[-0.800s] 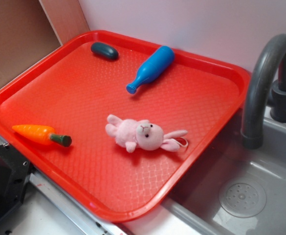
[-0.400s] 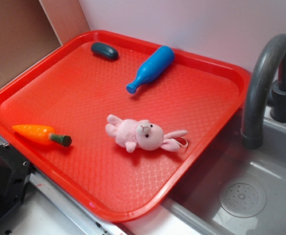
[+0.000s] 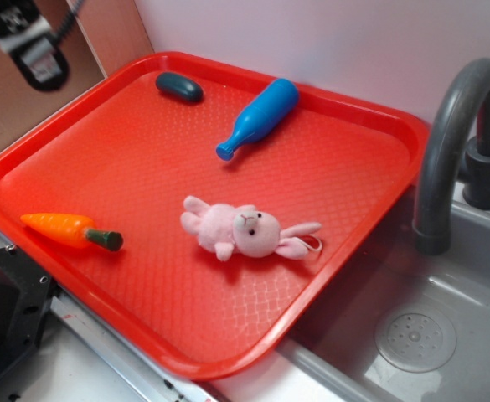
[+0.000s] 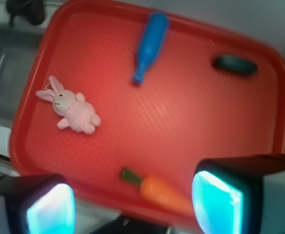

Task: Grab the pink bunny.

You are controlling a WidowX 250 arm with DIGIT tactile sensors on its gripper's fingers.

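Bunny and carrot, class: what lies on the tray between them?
Nothing: between the bunny and the carrot there is only bare red tray. The exterior view shows it best; the wrist view agrees.

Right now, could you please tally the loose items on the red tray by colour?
Pink: 1, the pink bunny
Blue: 1, the bottle
Orange: 1, the carrot
Dark green: 1, the oval piece
Total: 4 on the tray

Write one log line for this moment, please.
gripper: open, high above tray | bunny: lying on tray, untouched | grasp: not started
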